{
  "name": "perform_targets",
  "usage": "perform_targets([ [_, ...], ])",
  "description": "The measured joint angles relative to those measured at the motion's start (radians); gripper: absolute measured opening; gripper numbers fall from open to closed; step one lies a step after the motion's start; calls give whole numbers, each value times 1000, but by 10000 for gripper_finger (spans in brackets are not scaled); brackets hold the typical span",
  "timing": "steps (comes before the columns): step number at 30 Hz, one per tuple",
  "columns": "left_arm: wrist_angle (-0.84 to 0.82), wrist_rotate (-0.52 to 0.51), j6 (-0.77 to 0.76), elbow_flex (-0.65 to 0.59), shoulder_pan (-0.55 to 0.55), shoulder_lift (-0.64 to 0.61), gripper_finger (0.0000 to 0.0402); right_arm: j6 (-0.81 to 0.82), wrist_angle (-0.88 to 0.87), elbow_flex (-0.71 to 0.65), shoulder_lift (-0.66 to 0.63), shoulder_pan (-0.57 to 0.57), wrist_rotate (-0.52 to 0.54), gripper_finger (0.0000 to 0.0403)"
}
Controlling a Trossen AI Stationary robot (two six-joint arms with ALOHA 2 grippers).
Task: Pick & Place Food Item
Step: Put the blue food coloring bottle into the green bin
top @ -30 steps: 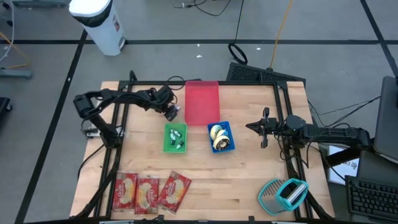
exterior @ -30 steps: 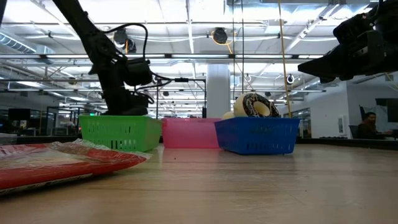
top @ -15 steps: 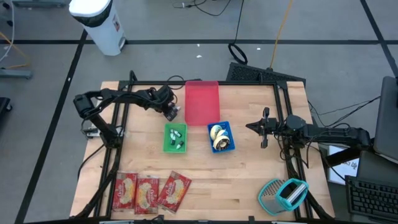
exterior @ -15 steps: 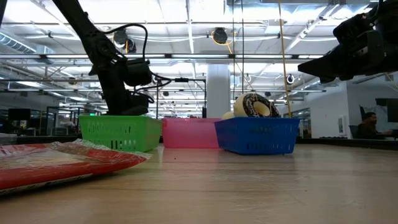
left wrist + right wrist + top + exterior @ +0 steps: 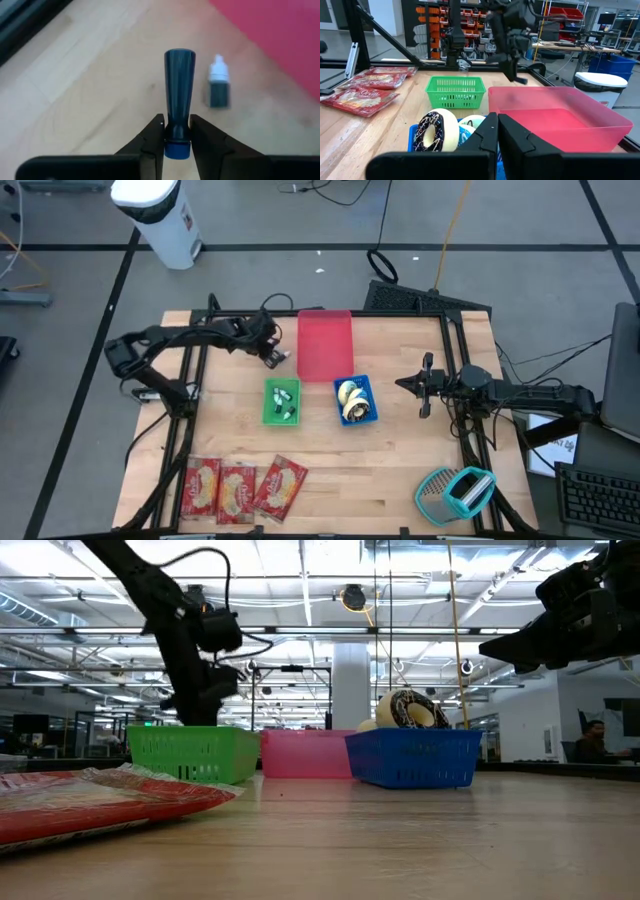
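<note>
Snack packets (image 5: 240,488), three red ones, lie at the near-left of the surface (image 5: 400,470), well below the green basket (image 5: 281,402); the low view cuts them off at its left edge.

Left gripper (image 5: 276,357) hangs just above-left of the green basket, beside the pink tray (image 5: 325,343). Its jaws are clamped on a dark blue bottle (image 5: 178,100), seen clearly only in the left wrist view; from overhead the bottle is too small to make out. A second small bottle w/ white cap (image 5: 218,88) lies on the wood just beside it, blurred, near the tray's edge.

Green basket holds a few small items, too tiny to identify. Blue basket (image 5: 356,400) sits just right of it w/ donuts (image 5: 438,131) inside.

Right gripper (image 5: 401,384) waits well right of the blue basket, jaws together, nothing held. A teal grater (image 5: 455,492) lies tipped at the near-right corner.
</note>
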Motion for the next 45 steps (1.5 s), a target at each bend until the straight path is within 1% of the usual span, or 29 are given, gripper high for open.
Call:
perform_targets([
  [5,-65,12,0,21,-53,-122,73,0,0,0,0,0,0,4],
  [11,-90,143,0,21,-171,-240,78,0,0,0,0,0,0,4],
  [14,-72,207,-29,21,-249,-254,79,0,0,0,0,0,0,4],
  [17,-73,253,-58,21,-338,-251,80,0,0,0,0,0,0,4],
  [22,-81,256,-125,21,-479,-206,80,0,0,0,0,0,0,4],
  [25,-85,221,-166,21,-552,-178,80,0,1,0,0,0,0,4],
  [28,-95,174,-229,21,-601,-144,80,0,0,0,0,0,0,4],
  [32,-121,144,-332,21,-626,-101,81,0,1,0,0,0,0,4],
  [36,-137,123,-417,21,-628,-63,81,0,1,0,0,0,0,4],
  [40,-132,121,-464,21,-621,-23,81,0,0,0,0,0,0,4],
  [45,-130,124,-530,21,-610,-6,88,0,2,0,0,0,0,4],
])
